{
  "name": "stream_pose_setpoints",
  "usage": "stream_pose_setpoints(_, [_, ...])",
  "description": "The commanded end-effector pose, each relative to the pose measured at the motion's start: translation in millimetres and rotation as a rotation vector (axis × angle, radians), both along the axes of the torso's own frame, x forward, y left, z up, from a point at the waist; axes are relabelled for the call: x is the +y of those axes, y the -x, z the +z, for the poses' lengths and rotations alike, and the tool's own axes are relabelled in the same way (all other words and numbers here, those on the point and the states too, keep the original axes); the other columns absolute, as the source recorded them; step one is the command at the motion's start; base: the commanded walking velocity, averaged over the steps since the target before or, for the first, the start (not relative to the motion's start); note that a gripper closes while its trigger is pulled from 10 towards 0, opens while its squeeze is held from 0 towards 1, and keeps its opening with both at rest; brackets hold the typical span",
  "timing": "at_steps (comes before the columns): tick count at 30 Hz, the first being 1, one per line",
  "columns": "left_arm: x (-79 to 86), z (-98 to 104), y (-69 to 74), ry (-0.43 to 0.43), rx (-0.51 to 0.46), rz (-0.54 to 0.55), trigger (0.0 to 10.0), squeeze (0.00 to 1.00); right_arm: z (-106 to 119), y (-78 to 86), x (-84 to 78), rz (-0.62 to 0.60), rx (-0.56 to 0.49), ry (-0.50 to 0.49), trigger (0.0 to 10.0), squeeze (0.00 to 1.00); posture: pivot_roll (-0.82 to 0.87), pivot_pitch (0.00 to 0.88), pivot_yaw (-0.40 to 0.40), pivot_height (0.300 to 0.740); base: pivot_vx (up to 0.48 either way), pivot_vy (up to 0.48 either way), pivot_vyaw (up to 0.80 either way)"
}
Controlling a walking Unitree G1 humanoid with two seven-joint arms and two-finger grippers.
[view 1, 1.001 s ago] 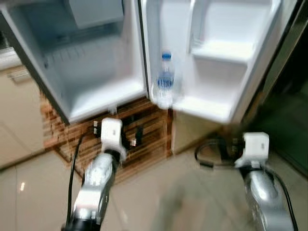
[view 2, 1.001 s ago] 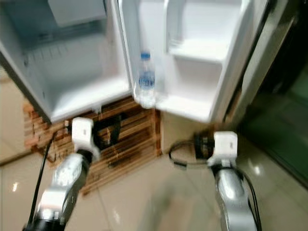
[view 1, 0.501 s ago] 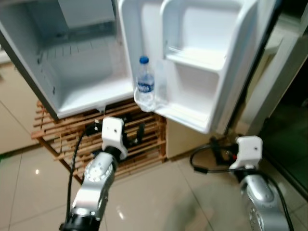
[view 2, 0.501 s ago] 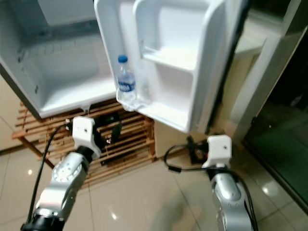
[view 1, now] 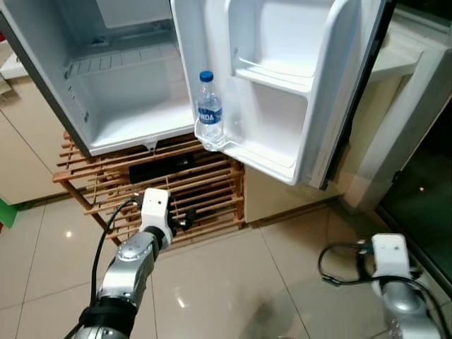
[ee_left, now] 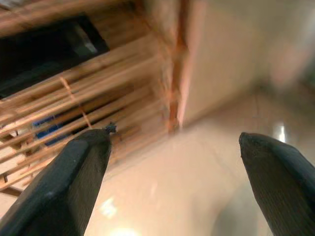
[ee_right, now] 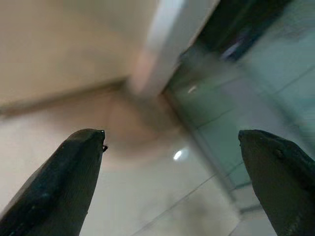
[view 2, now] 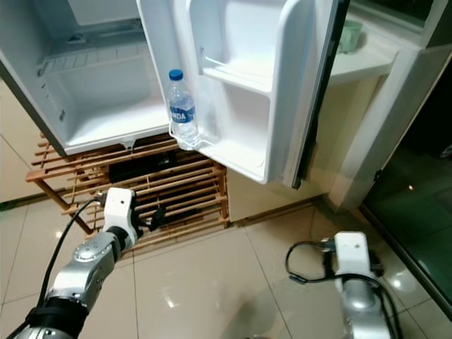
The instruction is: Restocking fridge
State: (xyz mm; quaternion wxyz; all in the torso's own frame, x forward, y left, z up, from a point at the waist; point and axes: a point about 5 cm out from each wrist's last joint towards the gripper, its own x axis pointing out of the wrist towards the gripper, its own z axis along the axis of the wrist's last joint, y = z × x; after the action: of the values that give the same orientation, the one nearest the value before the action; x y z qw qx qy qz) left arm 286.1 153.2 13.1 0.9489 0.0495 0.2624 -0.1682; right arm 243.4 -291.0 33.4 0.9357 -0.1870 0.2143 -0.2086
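A water bottle (view 1: 210, 109) stands upright in the lowest shelf of the open fridge door (view 1: 272, 85). Below, the left gripper (ee_left: 172, 162) hangs with jaws wide apart, empty, before the wooden rack (view 1: 205, 191). The right gripper (ee_right: 172, 162) is likewise spread, holding nothing, above the floor (view 2: 212, 282).

the water bottle (view 1: 210, 111) has a blue label reading partly "nda".
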Motion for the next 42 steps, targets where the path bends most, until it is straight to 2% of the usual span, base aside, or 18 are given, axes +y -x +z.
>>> stream_pose_setpoints(1, [4.2,-30,19.4,-0.193,0.151,-0.135,10.0,0.0,31,-28.0,-3.7,0.007,-0.131,0.073,10.0,0.0,-0.15,0.0,0.089,0.74,0.0,0.0,0.0])
stream_pose_setpoints(2, [4.2,-30,19.4,-0.193,0.151,-0.135,10.0,0.0,31,-28.0,-3.7,0.007,-0.131,0.073,10.0,0.0,-0.15,0.0,0.089,0.74,0.0,0.0,0.0])
stream_pose_setpoints(4, [10.2,-36,23.8,-0.279,0.188,-0.183,10.0,0.0,52,-50.7,-6.2,0.002,-0.203,0.087,10.0,0.0,-0.16,0.0,0.094,0.74,0.0,0.0,0.0])
stream_pose_setpoints(5, [10.2,-36,23.8,-0.279,0.188,-0.183,10.0,0.0,52,-50.7,-6.2,0.002,-0.203,0.087,10.0,0.0,-0.16,0.0,0.094,0.74,0.0,0.0,0.0])
stream_pose_setpoints(6, [12.8,-39,25.3,-0.308,0.209,-0.204,10.0,0.0,73,-68.7,-9.1,-0.008,-0.261,0.102,10.0,0.0,-0.16,0.0,0.092,0.74,0.0,0.0,0.0])
stream_pose_setpoints(11, [12.8,-40,24.8,-0.337,0.22,-0.222,10.0,0.0,98,-90.7,-7.8,0.011,-0.329,0.086,10.0,0.0,-0.15,0.0,0.089,0.74,0.0,0.0,0.0])
stream_pose_setpoints(13, [11.4,-44,26.0,-0.336,0.239,-0.228,10.0,0.0,114,-109.0,4.2,0.084,-0.368,0.038,10.0,0.0,-0.15,0.0,0.085,0.74,0.0,0.0,0.0])
stream_pose_setpoints(16, [10.5,-45,26.3,-0.332,0.241,-0.226,10.0,0.0,122,-114.7,10.5,0.111,-0.402,0.011,10.0,0.0,-0.14,0.0,0.079,0.74,0.0,0.0,0.0])
stream_pose_setpoints(22, [11.8,-55,34.7,-0.297,0.293,-0.205,10.0,0.0,125,-128.2,43.4,0.271,-0.447,-0.152,10.0,0.0,-0.14,0.0,0.066,0.74,0.0,0.0,0.0])
stream_pose_setpoints(28, [22.2,-70,54.4,-0.346,0.385,-0.2,10.0,0.0,117,-126.0,64.9,0.353,-0.467,-0.289,10.0,0.0,-0.15,0.0,0.07,0.74,0.0,0.0,0.0])
stream_pose_setpoints(29, [22.5,-71,56.0,-0.36,0.387,-0.199,10.0,0.0,116,-122.8,74.4,0.397,-0.474,-0.345,10.0,0.0,-0.15,0.0,0.072,0.74,0.0,0.0,0.0])
stream_pose_setpoints(30, [21.9,-72,57.1,-0.365,0.389,-0.198,10.0,0.0,116,-116.8,89.4,0.484,-0.482,-0.417,10.0,0.0,-0.14,0.0,0.072,0.74,0.0,0.0,0.0])
stream_pose_setpoints(31, [19.0,-73,57.5,-0.37,0.388,-0.2,10.0,0.0,119,-95.0,125.1,0.747,-0.464,-0.557,10.0,0.0,-0.14,0.0,0.073,0.74,0.0,0.0,0.0])
stream_pose_setpoints(33, [12.9,-74,57.6,-0.371,0.388,-0.202,10.0,0.0,118,-71.9,144.4,0.916,-0.408,-0.651,10.0,0.0,-0.15,0.0,0.076,0.74,0.0,0.0,0.0])
stream_pose_setpoints(38, [5.1,-76,58.8,-0.376,0.39,-0.211,10.0,0.0,111,-55.2,143.3,0.948,-0.359,-0.731,10.0,0.0,-0.15,0.0,0.082,0.74,0.0,0.0,0.0])
stream_pose_setpoints(39, [0.1,-76,59.1,-0.381,0.386,-0.219,10.0,0.0,104,-54.0,133.1,0.882,-0.336,-0.726,10.0,0.0,-0.16,0.0,0.08,0.74,0.0,0.0,0.0])
stream_pose_setpoints(41, [-1.5,-76,59.0,-0.382,0.385,-0.222,10.0,0.0,101,-54.3,129.1,0.857,-0.325,-0.715,10.0,0.0,-0.16,0.0,0.08,0.74,0.0,0.0,0.0])
stream_pose_setpoints(42, [-11.9,-74,54.7,-0.363,0.347,-0.221,10.0,0.0,97,-59.3,111.1,0.705,-0.337,-0.634,10.0,0.0,-0.15,0.0,0.08,0.74,0.0,0.0,0.0])
